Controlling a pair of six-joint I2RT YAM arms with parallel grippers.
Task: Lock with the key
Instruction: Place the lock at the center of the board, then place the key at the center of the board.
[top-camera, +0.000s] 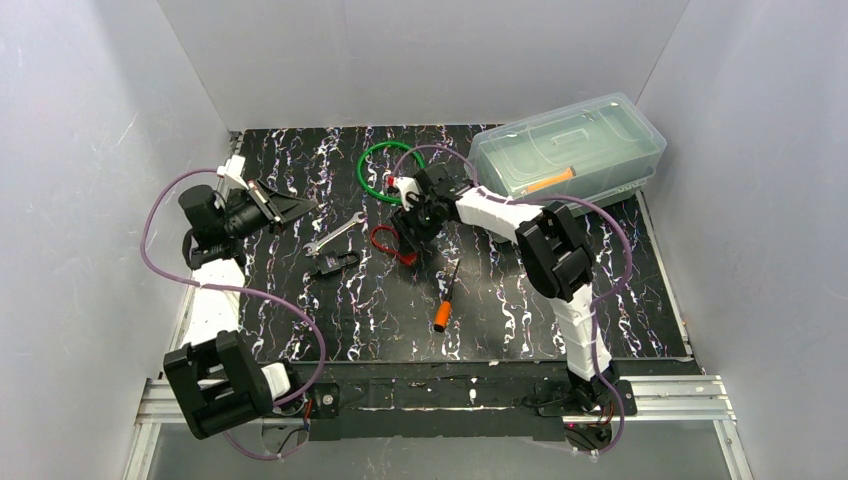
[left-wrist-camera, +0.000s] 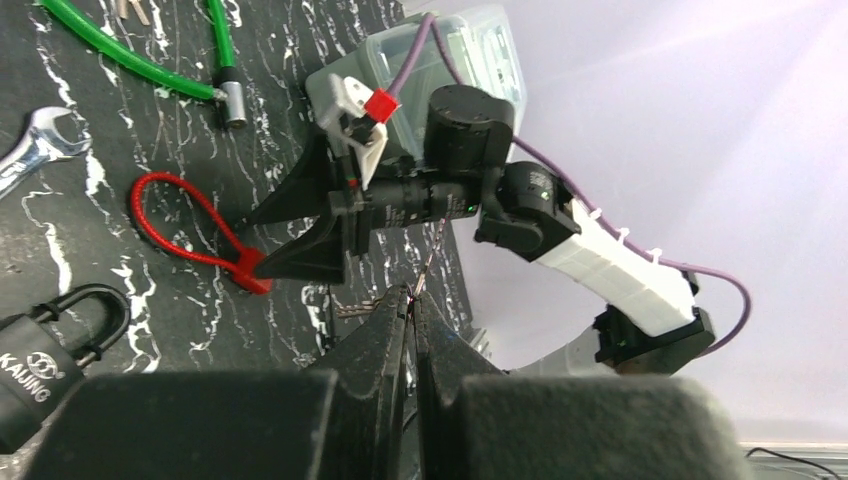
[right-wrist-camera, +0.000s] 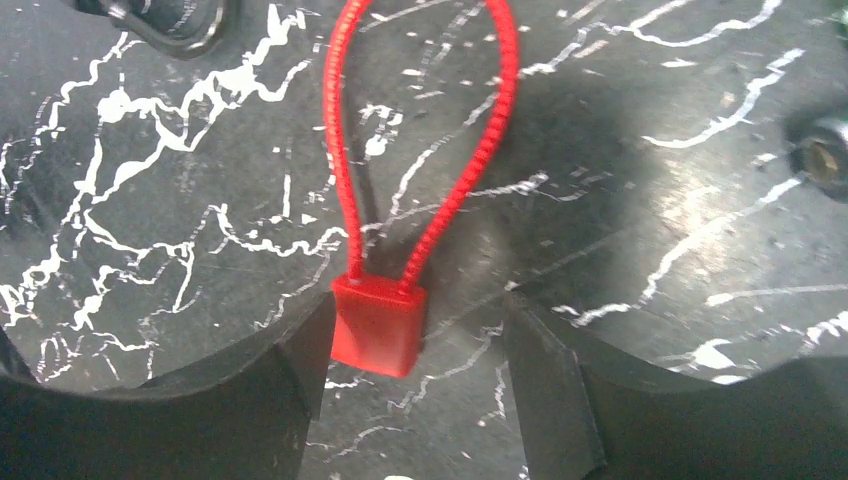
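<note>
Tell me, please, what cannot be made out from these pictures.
- Metal slivers at the shut left gripper's tips, left wrist view: too small to call a key.
- Padlock, left wrist view: cut by the frame edge and the gripper; keyhole hidden.
- Box, top view: the orange item inside is blurred through the plastic.

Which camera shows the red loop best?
Right wrist: the red loop fills the frame, tag between open fingers. Left wrist shows it smaller, sideways; top shows it tiny, partly hidden by the right arm.
</note>
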